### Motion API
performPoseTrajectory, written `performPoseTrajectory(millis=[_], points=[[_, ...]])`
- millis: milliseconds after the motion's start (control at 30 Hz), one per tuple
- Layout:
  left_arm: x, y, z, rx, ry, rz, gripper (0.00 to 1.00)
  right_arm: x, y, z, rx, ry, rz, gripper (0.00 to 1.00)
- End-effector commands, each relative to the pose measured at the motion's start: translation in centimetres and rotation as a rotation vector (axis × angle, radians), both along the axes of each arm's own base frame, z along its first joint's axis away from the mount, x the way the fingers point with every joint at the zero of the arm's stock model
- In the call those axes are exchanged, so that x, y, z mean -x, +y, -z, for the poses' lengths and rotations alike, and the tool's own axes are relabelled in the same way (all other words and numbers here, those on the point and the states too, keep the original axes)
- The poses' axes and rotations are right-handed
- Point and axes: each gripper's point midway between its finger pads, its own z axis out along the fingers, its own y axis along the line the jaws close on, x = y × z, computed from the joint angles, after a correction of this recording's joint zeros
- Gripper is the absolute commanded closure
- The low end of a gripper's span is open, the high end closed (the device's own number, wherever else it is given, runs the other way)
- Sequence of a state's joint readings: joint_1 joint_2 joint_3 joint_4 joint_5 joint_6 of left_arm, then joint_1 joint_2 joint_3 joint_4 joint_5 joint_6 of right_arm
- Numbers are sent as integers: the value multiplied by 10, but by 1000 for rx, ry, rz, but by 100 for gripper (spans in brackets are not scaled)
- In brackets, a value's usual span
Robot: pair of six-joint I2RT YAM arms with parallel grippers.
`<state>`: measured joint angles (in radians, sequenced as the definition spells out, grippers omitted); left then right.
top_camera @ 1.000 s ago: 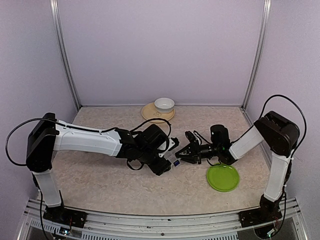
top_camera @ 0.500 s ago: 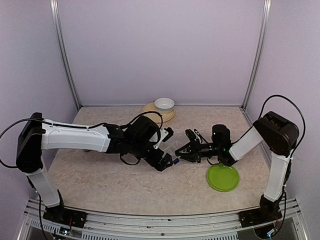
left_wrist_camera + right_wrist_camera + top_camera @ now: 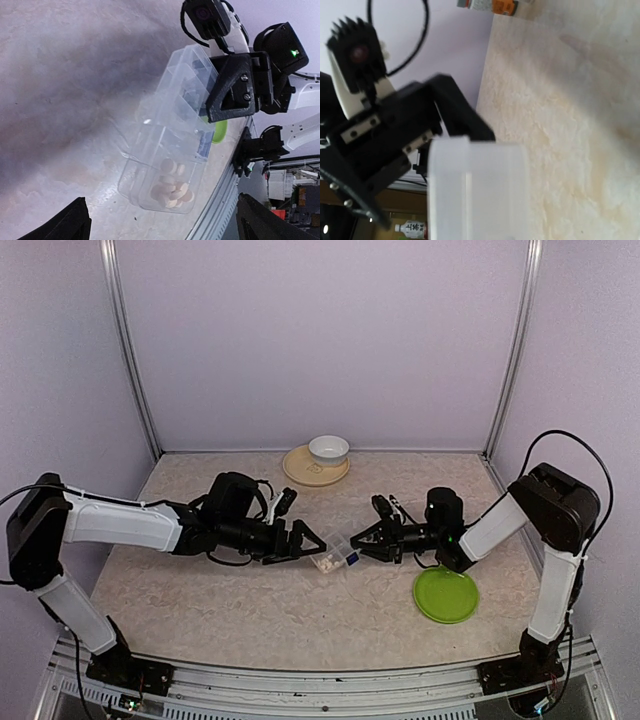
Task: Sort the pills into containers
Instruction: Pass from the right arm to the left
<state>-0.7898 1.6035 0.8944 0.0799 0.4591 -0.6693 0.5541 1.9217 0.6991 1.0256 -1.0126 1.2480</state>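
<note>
The containers are one clear pill box (image 3: 338,556) (image 3: 175,135) with small compartments, lying between the two grippers. Several whitish pills (image 3: 172,187) (image 3: 325,562) sit in its near end compartment. My right gripper (image 3: 364,542) (image 3: 212,107) is shut on the box's far end. The box (image 3: 480,190) fills the lower part of the right wrist view and hides that gripper's own fingers. My left gripper (image 3: 298,541) (image 3: 160,212) stands open just left of the box, apart from it. One of its fingers (image 3: 445,115) shows beyond the box.
A green round plate (image 3: 445,596) lies on the table under the right forearm. A white bowl (image 3: 328,449) on a tan plate (image 3: 300,468) stands at the back. The table's front rail (image 3: 220,200) runs well in front of the box.
My left gripper has opened and drawn back to the left, off the pill box. The right gripper has stayed shut on the box's far end.
</note>
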Motion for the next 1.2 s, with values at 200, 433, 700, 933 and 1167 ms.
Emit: performPoseTrajectory(millis=[200, 433, 700, 933, 1167], points=[[27, -36, -38, 301, 82, 101, 1, -3, -2, -30, -64, -60, 21, 79], [31, -43, -35, 352, 88, 116, 2, 0, -4, -40, -119, -41, 23, 79], [20, -42, -26, 320, 64, 63, 5, 0, -4, -41, -112, -45, 27, 79], [21, -46, -34, 388, 50, 88, 13, 2, -5, -41, -127, -34, 27, 79], [27, -50, -41, 443, 35, 120, 25, 2, -5, -44, -144, -26, 30, 79]])
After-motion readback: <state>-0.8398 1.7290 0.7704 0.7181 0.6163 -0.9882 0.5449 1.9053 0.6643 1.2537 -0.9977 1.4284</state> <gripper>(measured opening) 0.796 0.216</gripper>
